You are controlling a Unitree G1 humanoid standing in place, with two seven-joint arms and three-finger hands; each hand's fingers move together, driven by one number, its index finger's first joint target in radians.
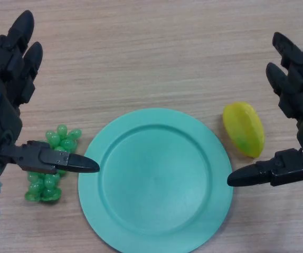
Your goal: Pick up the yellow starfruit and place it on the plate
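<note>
While both hands hung open over the wooden table (157, 58), nothing had yet been picked up. In the head view, the only 1 there was, the yellow starfruit (243, 129) lay on its side on the bare wood, just beside the right rim of the teal plate (157, 182) and apart from it by a thin strip of table. The right hand (299, 113) stood close on the fruit's outer side, fingers straight and spread upward, thumb stretched out toward the plate below the fruit's lower end, holding nothing. The left hand (6, 105) mirrored it on the far side of the plate, equally relaxed and empty, its thumb lying over a bunch of green grapes (51, 166).

From where I stood, the reach seemed the step in hand, and the right hand looked the natural 1 for it. I judged it would do best to slide inward until the fruit sat between thumb and fingers, then close across the narrow width, not along the length. The ridged, waxy skin looked likely to slip or roll under a glancing touch, so a slow, square closing seemed wise. The plate's centre was bare, and the carry to it looked short.
</note>
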